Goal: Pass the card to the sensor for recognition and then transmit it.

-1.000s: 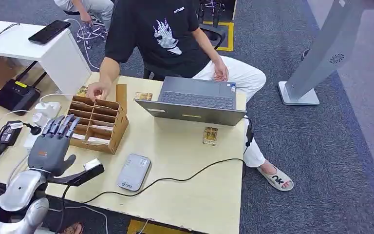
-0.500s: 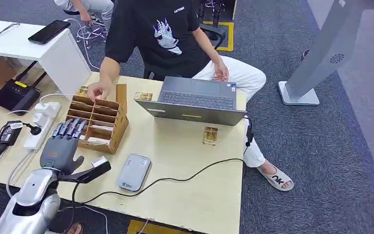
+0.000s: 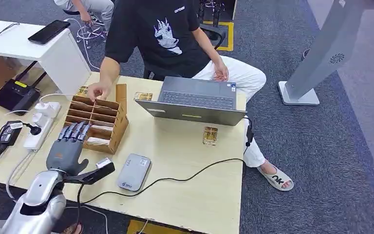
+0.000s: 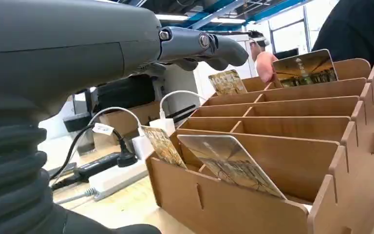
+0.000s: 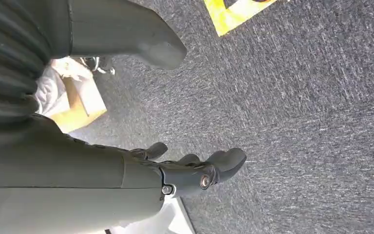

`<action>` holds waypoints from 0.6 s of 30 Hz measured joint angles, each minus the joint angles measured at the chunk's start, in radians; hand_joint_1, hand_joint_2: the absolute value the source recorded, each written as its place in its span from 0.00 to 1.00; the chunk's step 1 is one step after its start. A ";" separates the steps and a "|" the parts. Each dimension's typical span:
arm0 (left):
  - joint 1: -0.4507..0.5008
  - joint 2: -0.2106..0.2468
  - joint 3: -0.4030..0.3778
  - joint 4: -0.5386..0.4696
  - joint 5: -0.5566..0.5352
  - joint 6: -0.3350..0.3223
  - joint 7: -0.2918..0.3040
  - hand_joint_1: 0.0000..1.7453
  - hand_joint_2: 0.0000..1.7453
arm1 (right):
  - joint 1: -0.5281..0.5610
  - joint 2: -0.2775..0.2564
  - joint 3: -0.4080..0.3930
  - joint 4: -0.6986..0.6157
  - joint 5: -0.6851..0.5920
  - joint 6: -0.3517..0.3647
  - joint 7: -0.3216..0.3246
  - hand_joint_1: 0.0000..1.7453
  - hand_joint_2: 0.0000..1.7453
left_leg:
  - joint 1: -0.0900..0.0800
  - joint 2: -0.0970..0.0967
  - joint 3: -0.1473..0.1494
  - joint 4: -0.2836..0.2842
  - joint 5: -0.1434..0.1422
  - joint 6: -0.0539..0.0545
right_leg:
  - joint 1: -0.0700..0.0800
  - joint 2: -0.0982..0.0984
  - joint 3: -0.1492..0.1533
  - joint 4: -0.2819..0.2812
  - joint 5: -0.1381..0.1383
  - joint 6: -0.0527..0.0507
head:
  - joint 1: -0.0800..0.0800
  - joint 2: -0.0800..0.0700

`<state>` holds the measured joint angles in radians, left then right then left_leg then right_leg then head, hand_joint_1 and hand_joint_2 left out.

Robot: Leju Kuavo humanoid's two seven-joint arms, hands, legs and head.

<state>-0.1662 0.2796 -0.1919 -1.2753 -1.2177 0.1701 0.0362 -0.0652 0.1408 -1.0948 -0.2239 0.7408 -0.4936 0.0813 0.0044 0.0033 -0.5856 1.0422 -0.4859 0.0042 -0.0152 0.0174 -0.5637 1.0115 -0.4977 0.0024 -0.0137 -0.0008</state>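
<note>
A wooden card rack stands on the table's left half, with cards in its front slots. My left hand hovers at the rack's near-left corner, fingers stretched out flat over the front row, holding nothing. In the left wrist view its fingers reach above the rack, where a card leans in the front slot beside another card. The grey card sensor lies flat on the table just right of my hand. My right hand hangs over carpet, fingers loosely apart and empty.
A person sits across the table with one hand on the rack's far edge. An open laptop stands at the back right. A power strip and cables lie left of the rack. A black cable runs past the sensor.
My left hand has moved right and slightly nearer along the table, from beside the power strip to the rack's near-left corner. The person and the rack have stayed still.
</note>
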 joint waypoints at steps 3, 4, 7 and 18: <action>-0.001 -0.003 0.000 0.005 0.000 0.000 0.000 0.00 1.00 | 0.000 0.000 0.000 0.000 0.000 0.000 0.000 0.00 1.00 | 0.000 0.000 0.000 0.000 0.000 0.000 | 0.000 0.000 0.000 0.000 0.000 0.000 | 0.000 0.000; -0.001 -0.003 0.000 0.007 0.000 0.000 0.000 0.02 1.00 | 0.000 0.000 0.000 0.000 0.000 0.000 0.000 0.00 1.00 | 0.000 0.000 0.000 0.000 0.000 0.000 | 0.000 0.000 0.000 0.000 0.000 0.000 | 0.000 0.000; -0.003 -0.006 0.000 0.014 0.000 0.003 -0.006 1.00 1.00 | 0.000 0.000 0.000 0.000 0.002 0.001 0.000 0.00 1.00 | 0.000 0.000 0.000 0.000 0.000 0.000 | 0.000 0.000 0.000 0.000 0.000 0.000 | 0.000 0.000; -0.012 -0.015 0.000 0.054 0.000 0.012 -0.015 1.00 1.00 | 0.000 -0.002 0.001 0.000 0.005 0.003 0.000 0.00 1.00 | 0.000 0.000 0.000 0.000 0.000 0.000 | 0.000 0.000 0.000 0.000 0.000 0.000 | 0.000 0.000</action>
<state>-0.1784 0.2647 -0.1919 -1.2215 -1.2173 0.1823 0.0214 -0.0656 0.1385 -1.0941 -0.2239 0.7458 -0.4902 0.0809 0.0044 0.0034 -0.5856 1.0422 -0.4859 0.0042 -0.0152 0.0174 -0.5637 1.0116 -0.4977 0.0024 -0.0137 -0.0004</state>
